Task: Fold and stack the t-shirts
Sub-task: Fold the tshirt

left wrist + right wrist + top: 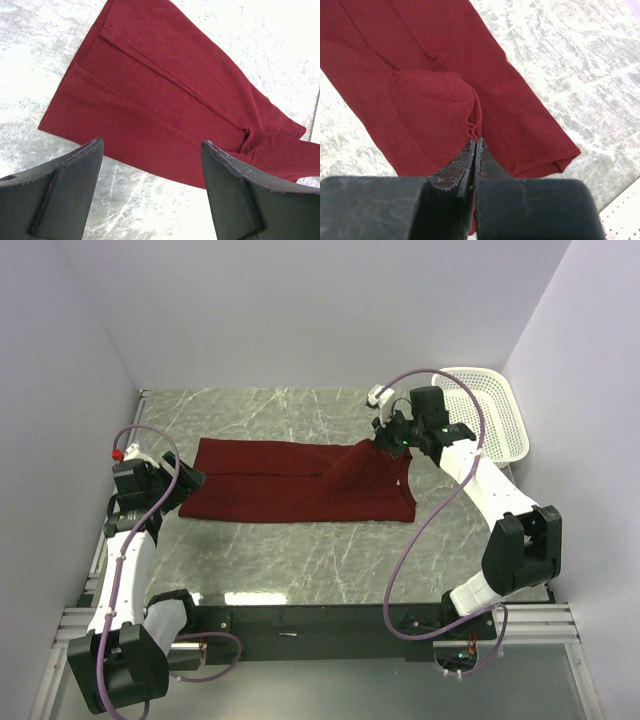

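Note:
A dark red t-shirt [290,485] lies on the marble table [300,560] as a long strip running left to right. My right gripper [385,443] is shut on a pinch of the shirt's far right edge and holds it raised, so the cloth rises to the fingers in a peak. In the right wrist view the fabric [420,100] bunches at the closed tips of the gripper [475,140]. My left gripper [185,483] hovers open at the shirt's left end. In its wrist view the near edge of the shirt [165,100] lies just beyond the gripper [152,145], with nothing between the fingers.
A white mesh basket [490,415] stands at the back right corner, close behind the right arm. Purple cables loop from both arms. Walls close in the table on the left, back and right.

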Robot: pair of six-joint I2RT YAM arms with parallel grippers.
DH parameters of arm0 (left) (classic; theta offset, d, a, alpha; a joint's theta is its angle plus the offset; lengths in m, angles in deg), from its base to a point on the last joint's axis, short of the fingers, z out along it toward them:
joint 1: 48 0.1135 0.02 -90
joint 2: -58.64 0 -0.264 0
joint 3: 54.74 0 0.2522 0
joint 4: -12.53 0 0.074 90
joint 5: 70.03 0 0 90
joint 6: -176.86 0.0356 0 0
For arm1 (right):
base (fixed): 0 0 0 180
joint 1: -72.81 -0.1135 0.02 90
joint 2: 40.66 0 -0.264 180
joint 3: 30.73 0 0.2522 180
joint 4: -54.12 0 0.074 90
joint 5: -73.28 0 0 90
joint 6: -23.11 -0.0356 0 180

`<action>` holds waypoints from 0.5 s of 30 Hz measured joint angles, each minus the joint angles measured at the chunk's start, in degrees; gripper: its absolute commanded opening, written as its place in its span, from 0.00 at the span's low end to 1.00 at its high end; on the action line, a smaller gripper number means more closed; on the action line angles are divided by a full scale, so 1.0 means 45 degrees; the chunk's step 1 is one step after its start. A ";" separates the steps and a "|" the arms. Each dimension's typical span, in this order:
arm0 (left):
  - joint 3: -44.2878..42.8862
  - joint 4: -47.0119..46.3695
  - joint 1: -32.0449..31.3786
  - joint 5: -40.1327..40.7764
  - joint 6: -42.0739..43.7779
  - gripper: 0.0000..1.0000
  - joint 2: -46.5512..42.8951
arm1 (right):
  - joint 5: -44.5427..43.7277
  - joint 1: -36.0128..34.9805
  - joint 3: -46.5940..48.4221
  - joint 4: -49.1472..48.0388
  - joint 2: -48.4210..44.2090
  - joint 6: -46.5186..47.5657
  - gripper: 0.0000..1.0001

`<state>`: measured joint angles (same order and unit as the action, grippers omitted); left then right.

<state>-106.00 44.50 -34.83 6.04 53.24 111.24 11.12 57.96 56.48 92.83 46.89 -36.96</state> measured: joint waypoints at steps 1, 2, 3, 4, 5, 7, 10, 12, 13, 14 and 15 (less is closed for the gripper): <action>0.0000 -0.0005 0.0000 -0.0005 0.0000 0.84 0.0000 | 0.0000 0.0000 -0.0024 0.0000 0.0000 0.0005 0.00; 0.0000 0.0000 0.0000 -0.0015 0.0000 0.84 0.0000 | 0.0019 0.0000 -0.0049 0.0000 0.0000 0.0024 0.00; 0.0000 0.0000 0.0000 -0.0039 0.0000 0.84 0.0000 | 0.0078 0.0000 -0.0078 0.0039 -0.0015 0.0083 0.00; 0.0000 0.0000 0.0000 -0.0044 0.0000 0.84 0.0000 | 0.0160 0.0000 -0.0092 0.0112 -0.0024 0.0160 0.00; 0.0000 0.0000 0.0000 -0.0049 0.0000 0.84 0.0000 | 0.0325 0.0000 -0.0102 0.0199 -0.0044 0.0291 0.00; 0.0000 0.0000 0.0000 -0.0049 0.0000 0.84 0.0000 | 0.0665 0.0000 -0.0185 0.0403 -0.0146 0.0607 0.00; 0.0000 0.0000 0.0000 -0.0053 0.0000 0.84 0.0000 | 0.1418 0.0000 -0.0427 0.0908 -0.0520 0.1370 0.00; 0.0000 -0.0005 0.0000 -0.0058 0.0000 0.84 0.0000 | 0.2030 0.0000 -0.0646 0.1477 -0.0869 0.2118 0.00; 0.0000 -0.0010 0.0000 -0.0073 0.0000 0.84 0.0000 | 0.2312 -0.0005 -0.0763 0.1792 -0.1044 0.2550 0.00; 0.0005 -0.0024 0.0000 -0.0121 0.0000 0.84 0.0000 | 0.2540 -0.0044 -0.0850 0.2079 -0.1190 0.2919 0.00; 0.0019 -0.0068 0.0000 -0.0214 0.0005 0.84 0.0000 | 0.2783 -0.0087 -0.0981 0.2419 -0.1389 0.3371 0.00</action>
<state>-105.91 44.20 -34.83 5.08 53.26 111.24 23.64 57.56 52.06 103.71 40.64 -21.79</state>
